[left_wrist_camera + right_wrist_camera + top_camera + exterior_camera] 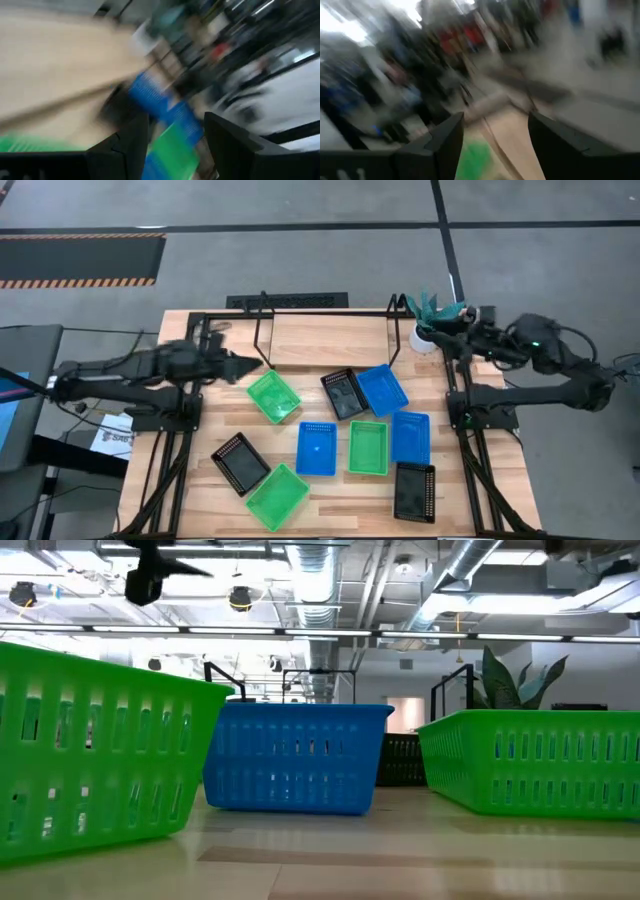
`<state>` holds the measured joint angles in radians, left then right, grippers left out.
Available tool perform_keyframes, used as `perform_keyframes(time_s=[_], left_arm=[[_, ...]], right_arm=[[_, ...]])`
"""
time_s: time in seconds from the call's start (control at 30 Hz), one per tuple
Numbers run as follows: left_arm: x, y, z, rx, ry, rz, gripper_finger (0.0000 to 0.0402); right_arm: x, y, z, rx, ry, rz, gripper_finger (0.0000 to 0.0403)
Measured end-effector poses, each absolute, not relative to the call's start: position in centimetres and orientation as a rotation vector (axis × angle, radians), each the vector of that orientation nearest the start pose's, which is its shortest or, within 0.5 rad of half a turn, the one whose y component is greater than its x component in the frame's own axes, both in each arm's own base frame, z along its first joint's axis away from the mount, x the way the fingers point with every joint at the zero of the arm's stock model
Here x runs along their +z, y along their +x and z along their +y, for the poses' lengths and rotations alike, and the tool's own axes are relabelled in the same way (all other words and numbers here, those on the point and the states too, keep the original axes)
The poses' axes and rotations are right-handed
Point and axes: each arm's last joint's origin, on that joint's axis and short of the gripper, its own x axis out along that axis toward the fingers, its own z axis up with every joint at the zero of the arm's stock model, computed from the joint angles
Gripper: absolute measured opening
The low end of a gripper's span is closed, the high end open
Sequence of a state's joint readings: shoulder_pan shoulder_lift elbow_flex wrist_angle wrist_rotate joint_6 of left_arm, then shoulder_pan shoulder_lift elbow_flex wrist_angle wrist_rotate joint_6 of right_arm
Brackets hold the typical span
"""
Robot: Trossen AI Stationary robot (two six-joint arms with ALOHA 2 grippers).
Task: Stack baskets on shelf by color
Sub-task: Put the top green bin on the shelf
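Nine baskets lie scattered flat on the wooden table in the high view: green; blue; black. The shelf stands bare at the table's far edge. My left gripper hovers open above the table, just left of the far green basket; in its wrist view nothing sits between the fingers. My right gripper hangs open near the table's far right corner, empty in its wrist view.
A white-potted plant stands at the shelf's right end, close to my right gripper. Black frame rails run along the table's left and right sides. In the low view a green basket sits close to the camera.
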<state>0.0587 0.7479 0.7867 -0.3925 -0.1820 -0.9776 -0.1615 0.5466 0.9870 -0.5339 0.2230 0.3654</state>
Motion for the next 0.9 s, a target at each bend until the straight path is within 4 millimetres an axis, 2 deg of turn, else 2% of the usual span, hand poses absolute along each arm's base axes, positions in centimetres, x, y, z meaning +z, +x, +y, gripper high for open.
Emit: perform_keyframes(time_s=[0.2,0.27,0.37,0.47,0.67,0.83,0.9], left_arm=[[32.3,18.6,1.7,0.608,-0.873,0.730,0.0178],[32.2,19.3,1.9,0.666,-0.809,0.828,0.0178],[31.7,20.3,2.3,0.674,-0.720,0.893,0.0178],[30.5,20.8,3.0,0.609,-0.670,0.976,0.0179],[27.6,19.8,4.8,0.568,-0.647,1.094,0.0179],[26.0,19.3,5.9,0.627,-0.541,1.110,0.0179],[25.3,19.4,6.2,0.604,-0.561,1.086,0.0179]], right_arm=[[38.4,8.6,-2.5,-0.520,0.458,0.274,0.0245],[37.9,8.7,-2.6,-0.546,0.495,0.318,0.0245],[37.4,9.0,-2.6,-0.571,0.544,0.371,0.0245],[36.8,9.2,-2.6,-0.598,0.585,0.428,0.0245],[35.6,10.0,-2.8,-0.656,0.665,0.519,0.0245],[35.1,10.7,-2.9,-0.664,0.679,0.552,0.0245],[35.0,11.1,-3.0,-0.659,0.688,0.568,0.0245]])
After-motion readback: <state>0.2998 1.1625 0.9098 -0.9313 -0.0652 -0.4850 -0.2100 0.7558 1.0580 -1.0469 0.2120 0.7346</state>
